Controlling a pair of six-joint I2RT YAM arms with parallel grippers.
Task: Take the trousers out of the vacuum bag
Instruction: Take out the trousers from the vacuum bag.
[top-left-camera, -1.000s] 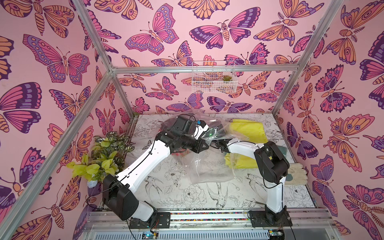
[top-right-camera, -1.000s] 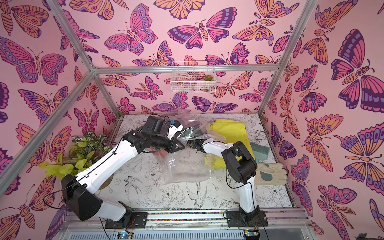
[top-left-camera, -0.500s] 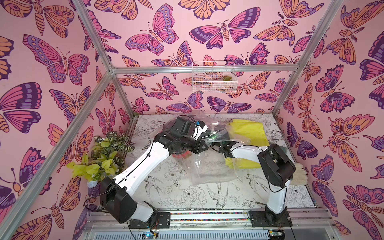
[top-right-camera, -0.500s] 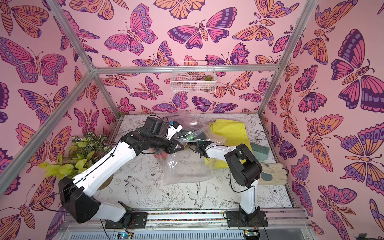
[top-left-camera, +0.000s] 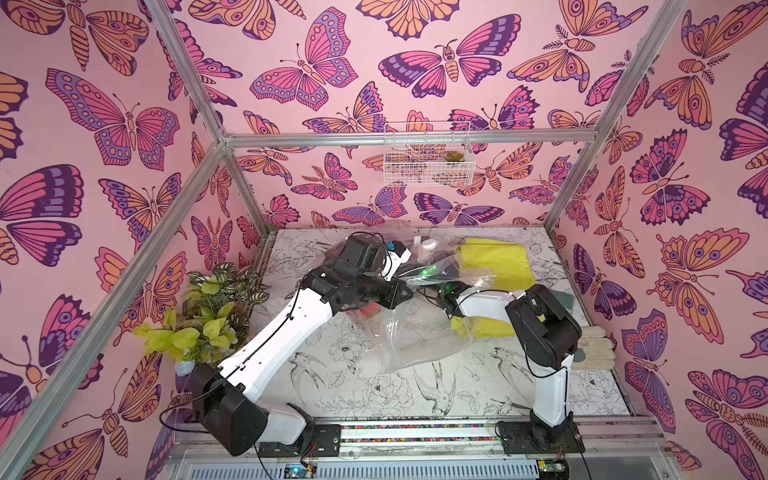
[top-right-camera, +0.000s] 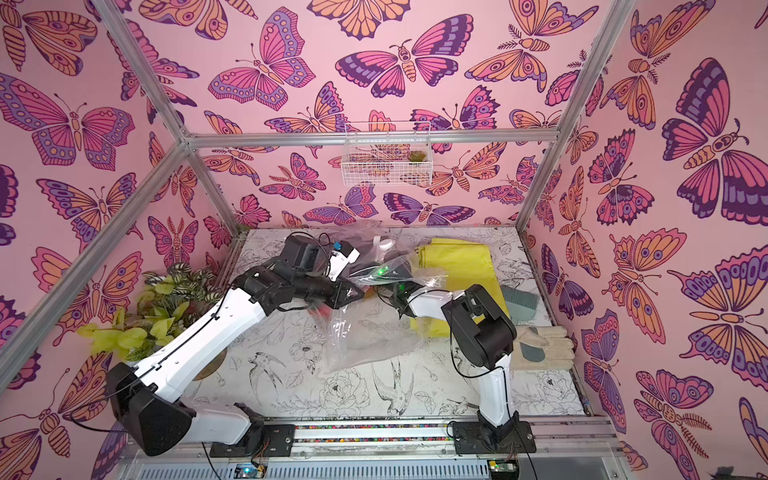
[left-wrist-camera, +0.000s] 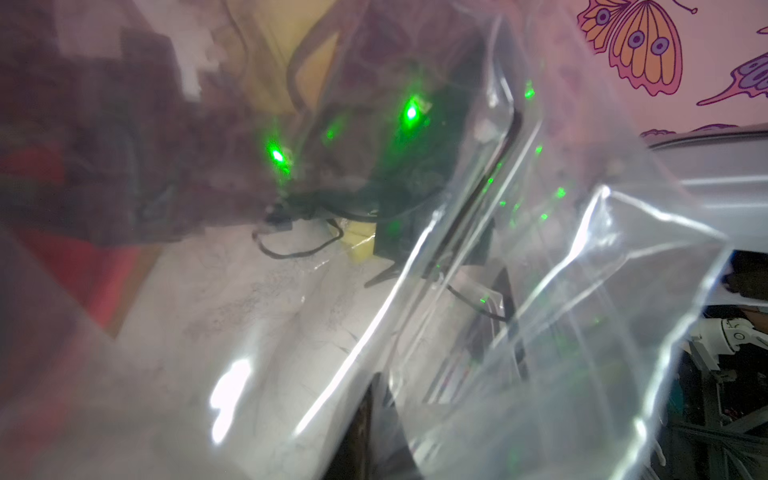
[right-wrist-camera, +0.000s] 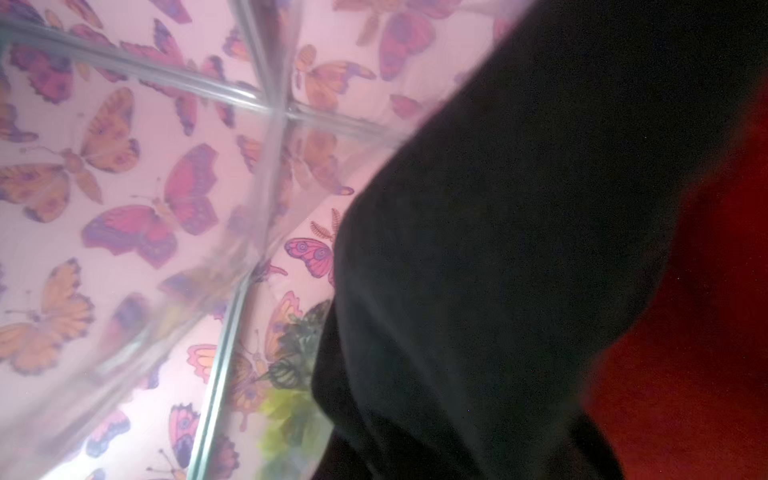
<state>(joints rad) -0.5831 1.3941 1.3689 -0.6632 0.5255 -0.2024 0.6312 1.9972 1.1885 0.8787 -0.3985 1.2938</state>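
Note:
The clear vacuum bag (top-left-camera: 415, 332) hangs lifted above the table's middle, its white valve cap (top-left-camera: 428, 245) at the back. My left gripper (top-left-camera: 404, 291) is shut on the bag's film, which crosses its dark fingers (left-wrist-camera: 365, 415) in the left wrist view. My right gripper (top-left-camera: 434, 286) is inside the bag, shut, with the black trousers (right-wrist-camera: 498, 249) draped over its jaws and red trousers (right-wrist-camera: 706, 332) beside them. Red cloth (top-left-camera: 368, 309) shows through the film. Yellow trousers (top-left-camera: 494, 257) lie outside at the back right. Another yellow piece (top-left-camera: 482, 328) lies under the right forearm.
A leafy plant (top-left-camera: 208, 316) stands at the left wall. Pale work gloves (top-left-camera: 594, 345) and a teal green garment (top-left-camera: 565, 299) lie along the right edge. A wire basket (top-left-camera: 428, 153) hangs on the back wall.
The right arm's elbow has shifted slightly and the bag's hanging part has changed shape a little. Both grippers stay shut, the left about where it was, the right risen a little and turned.

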